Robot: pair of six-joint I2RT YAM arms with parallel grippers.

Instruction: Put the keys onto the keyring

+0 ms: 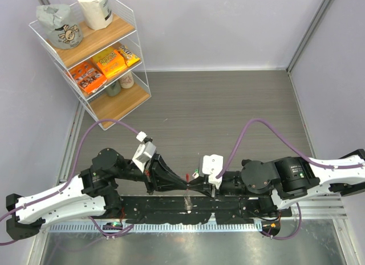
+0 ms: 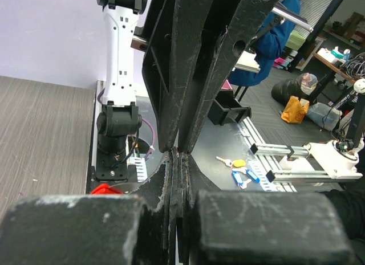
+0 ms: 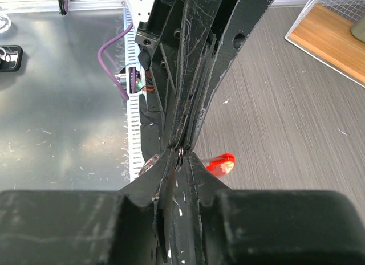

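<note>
Red-arced keyring (image 3: 221, 164); thin metal loop

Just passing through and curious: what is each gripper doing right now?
Left gripper: closed; holding what, cannot be told.
Right gripper: closed, the keyring beside its tips; grip on it cannot be told.

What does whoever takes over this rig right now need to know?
Left gripper: shut. Right gripper: shut. Their tips meet nose to nose above the near edge of the table.
Keyring: the red arc shows just beside the tips, and a thin metal loop sits where they meet. I cannot tell which gripper holds it.
Keys: a green speck by the tips may be one. The black one is not seen.
Done: no key visibly on the ring.
Left: thread both keys, then check.
</note>
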